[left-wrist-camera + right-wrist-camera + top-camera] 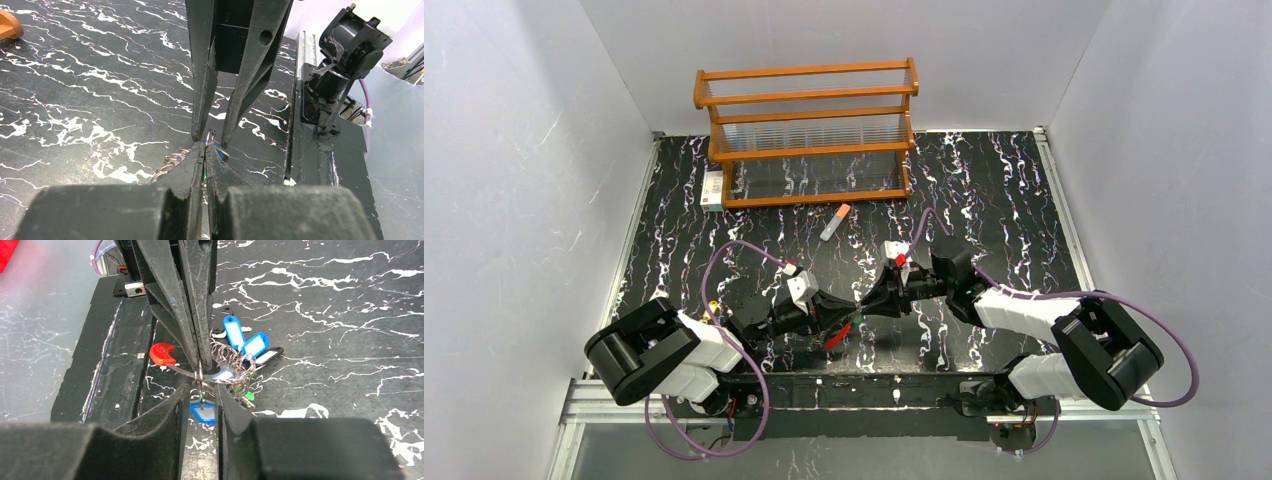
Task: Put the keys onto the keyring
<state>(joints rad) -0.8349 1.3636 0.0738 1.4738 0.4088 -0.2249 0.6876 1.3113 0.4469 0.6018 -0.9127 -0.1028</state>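
My two grippers meet tip to tip at the middle front of the table. My left gripper point(849, 312) point(205, 147) is shut on the thin wire of the keyring point(182, 370), whose red section point(162, 354) point(836, 338) sticks out to one side. My right gripper point(871, 300) point(202, 390) is open, its fingers on either side of a small split ring carrying a blue-headed key point(202, 412) that hangs between them. More keys point(247, 342) with blue and green heads hang bunched from the keyring just past the fingertips. Whether the small ring is on the keyring wire is hidden.
A wooden rack point(809, 130) stands at the back. A grey stick with an orange cap point(835, 222) lies in front of it, and a small white box point(712, 188) lies at its left end. The black front rail point(320, 160) and the right arm's base point(345, 50) are close by.
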